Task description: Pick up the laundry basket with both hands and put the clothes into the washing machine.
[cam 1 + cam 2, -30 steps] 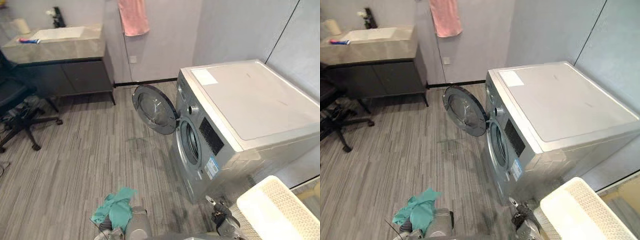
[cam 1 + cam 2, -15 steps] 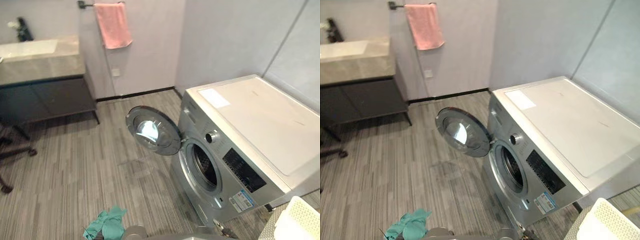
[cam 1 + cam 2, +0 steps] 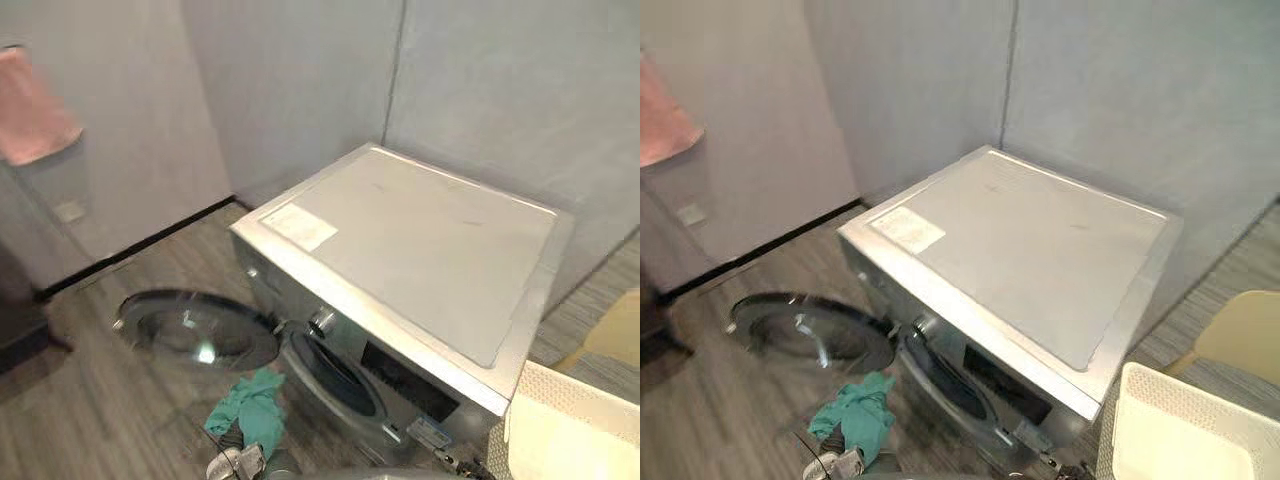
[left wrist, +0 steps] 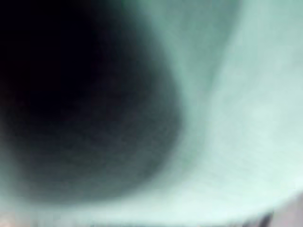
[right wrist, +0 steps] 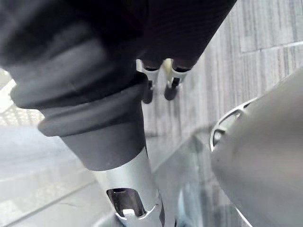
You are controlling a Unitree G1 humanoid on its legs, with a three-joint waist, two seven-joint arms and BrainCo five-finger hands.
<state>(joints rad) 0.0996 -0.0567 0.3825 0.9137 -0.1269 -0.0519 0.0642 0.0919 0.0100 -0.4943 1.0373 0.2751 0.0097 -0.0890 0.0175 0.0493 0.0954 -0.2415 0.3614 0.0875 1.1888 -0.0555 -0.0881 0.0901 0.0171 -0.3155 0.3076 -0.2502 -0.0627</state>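
Observation:
The silver washing machine stands in the middle, its round door swung open to the left and the drum opening facing me. A teal cloth hangs just in front of the open door, held up by my left hand at the lower edge; the same cloth covers the left wrist view. The white lattice laundry basket is at the lower right, with my right hand open by the washer's lower front.
A pink towel hangs on the wall at the left. A pale yellow chair back stands behind the basket. Grey walls close in behind the washer; striped floor lies open to the left.
The camera has swung right and closer to the washer, so the sink and office chair are out of view. The teal cloth with my left hand is now by the open door.

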